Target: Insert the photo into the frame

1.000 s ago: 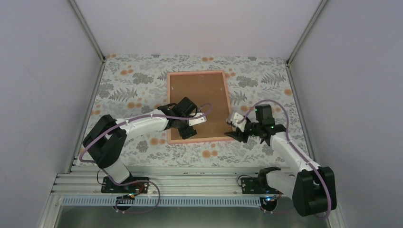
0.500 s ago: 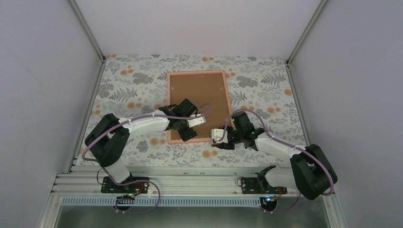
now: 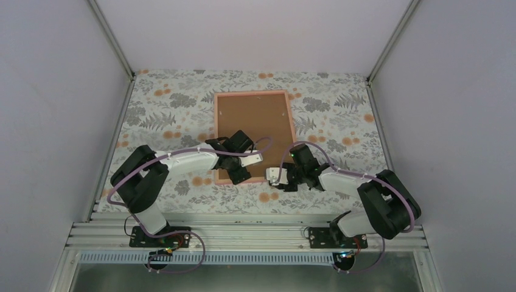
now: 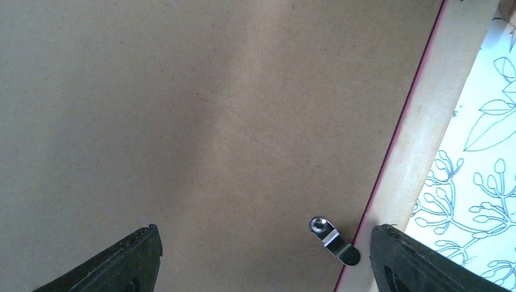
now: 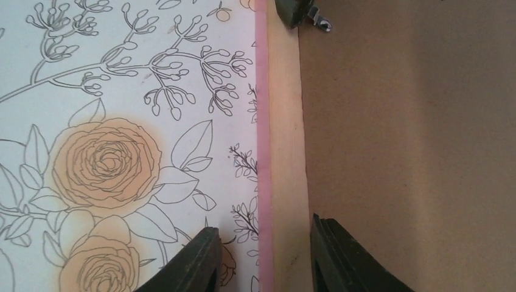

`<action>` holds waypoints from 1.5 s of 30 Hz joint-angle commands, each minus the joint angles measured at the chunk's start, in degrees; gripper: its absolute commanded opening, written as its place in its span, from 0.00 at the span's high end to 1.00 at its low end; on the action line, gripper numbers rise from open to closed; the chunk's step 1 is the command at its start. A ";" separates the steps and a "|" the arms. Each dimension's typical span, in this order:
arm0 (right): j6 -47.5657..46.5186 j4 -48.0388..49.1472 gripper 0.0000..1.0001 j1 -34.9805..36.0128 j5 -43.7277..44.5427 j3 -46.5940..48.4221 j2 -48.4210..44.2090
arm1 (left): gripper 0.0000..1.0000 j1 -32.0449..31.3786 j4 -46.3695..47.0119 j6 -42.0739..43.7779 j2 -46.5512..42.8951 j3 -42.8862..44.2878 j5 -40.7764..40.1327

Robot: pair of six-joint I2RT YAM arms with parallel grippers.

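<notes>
The pink frame lies face down on the floral cloth, its brown backing board filling it. The photo is hidden. My left gripper hovers open over the frame's near left corner; in the left wrist view its jaws stand wide over the board, with a small metal turn clip between them beside the wooden rail. My right gripper is at the near edge. In the right wrist view it straddles the rail, jaws apart, the left finger short of the pink edge.
The floral cloth covers the table around the frame. White walls with metal posts close in the left, right and back. A clip and a dark fingertip show at the top of the right wrist view.
My right arm has swung left from the frame's near right corner to its near edge, and its jaws have narrowed. The left arm has barely shifted.
</notes>
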 commanded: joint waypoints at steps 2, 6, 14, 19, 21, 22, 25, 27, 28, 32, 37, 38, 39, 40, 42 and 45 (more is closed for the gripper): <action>-3.60 0.71 0.70 0.78 1.42 -1.31 0.59 | 0.14 -0.18 -0.73 -0.33 0.90 -1.02 -2.52; -5.38 -0.61 0.82 0.81 2.10 -1.48 1.01 | 0.15 0.27 -1.26 0.06 0.77 -0.59 -3.53; -9.51 -2.80 0.96 0.86 1.61 -4.04 -1.41 | 0.16 3.52 -2.07 0.30 0.67 0.58 -3.69; -9.69 -4.48 0.96 0.87 0.59 -4.01 -2.10 | 0.17 3.76 -1.98 1.06 -0.07 0.46 -3.88; -7.43 -5.63 0.96 0.81 -0.85 -2.57 -2.43 | 0.17 4.01 -1.44 1.62 -1.65 -0.06 -2.79; -5.83 -6.58 0.95 0.80 -1.94 -1.40 -2.48 | 0.16 4.18 -0.93 2.45 -3.13 -0.59 -1.31; 1.01 -8.88 0.92 0.81 -6.00 2.20 -2.11 | 0.14 4.60 0.68 5.76 -8.50 -3.47 4.82; 5.90 -10.26 0.83 0.80 -8.57 4.39 -1.05 | 0.14 4.74 1.27 8.56 -11.39 -5.83 7.21; 7.53 -10.83 0.78 0.80 -9.53 5.37 -0.57 | 0.13 4.90 1.64 9.67 -12.53 -7.09 7.85; 12.40 -13.37 0.68 0.05 -11.73 8.61 -1.23 | 0.14 4.20 2.99 16.05 -17.69 -12.80 10.70; 19.96 -15.88 0.64 -3.72 -16.85 14.64 0.87 | 0.16 -1.40 2.12 19.59 -17.73 -14.47 10.97; 21.66 -15.86 0.64 -4.50 -17.76 15.99 2.21 | 0.16 -2.58 3.01 19.71 -17.28 -15.12 9.63; 23.80 -15.97 0.64 -5.34 -18.80 17.35 3.92 | 0.16 -3.96 3.94 19.59 -16.57 -15.68 7.62; 25.51 -16.02 0.64 -6.08 -19.39 18.84 5.47 | 0.17 -4.87 4.90 19.40 -15.45 -16.02 5.06; 28.68 -16.26 0.65 -7.14 -20.22 21.49 8.58 | 0.23 -5.22 6.56 19.17 -13.23 -16.25 0.80; 31.77 -15.54 0.67 -7.54 -20.78 23.73 11.59 | 0.28 -4.33 9.18 20.67 -11.71 -17.62 -4.13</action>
